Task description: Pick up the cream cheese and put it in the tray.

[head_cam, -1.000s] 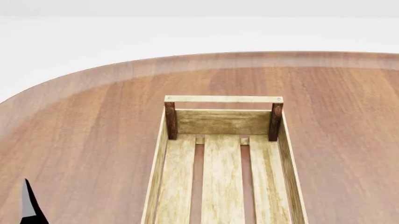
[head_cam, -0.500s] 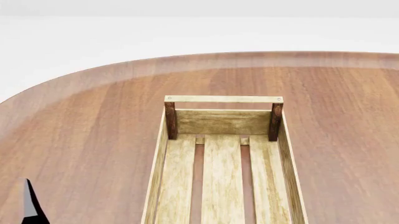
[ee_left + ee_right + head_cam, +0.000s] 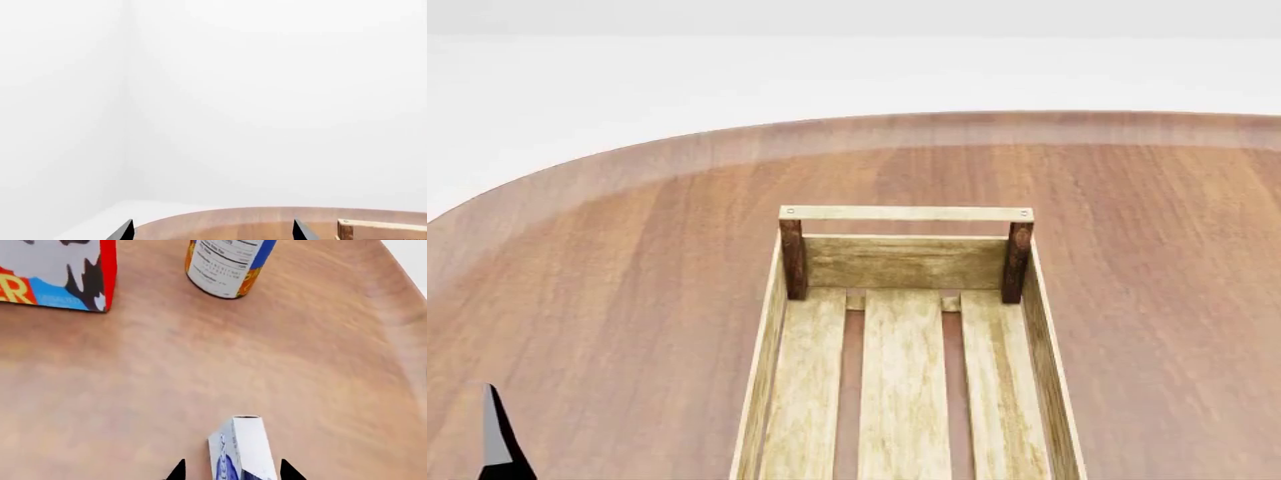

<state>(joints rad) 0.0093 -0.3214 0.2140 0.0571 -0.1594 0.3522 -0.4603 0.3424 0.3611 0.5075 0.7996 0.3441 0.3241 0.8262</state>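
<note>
In the right wrist view the cream cheese (image 3: 243, 452), a small white-grey box with a blue logo on its side, sticks out on edge between the dark fingertips (image 3: 177, 471) of my right gripper (image 3: 232, 472). The jaws stand narrow around it, and it hangs above the table. The tray (image 3: 904, 262), a long light-wood slatted crate with dark brown corner posts, lies in the middle of the head view with nothing in it. A corner of the tray (image 3: 373, 227) shows in the left wrist view. My left gripper (image 3: 212, 235) is open and holds nothing. One of its fingertips (image 3: 497, 440) shows at the head view's lower left.
A red-orange and blue butter box (image 3: 57, 272) and a blue-and-orange can (image 3: 227, 265) stand on the brown wooden table (image 3: 167, 370) beyond the cream cheese. The round table edge (image 3: 627, 160) curves past the tray's far end, with a white floor behind it.
The left fingertip in the head view has slipped slightly down and to the right. The tray has not moved.
</note>
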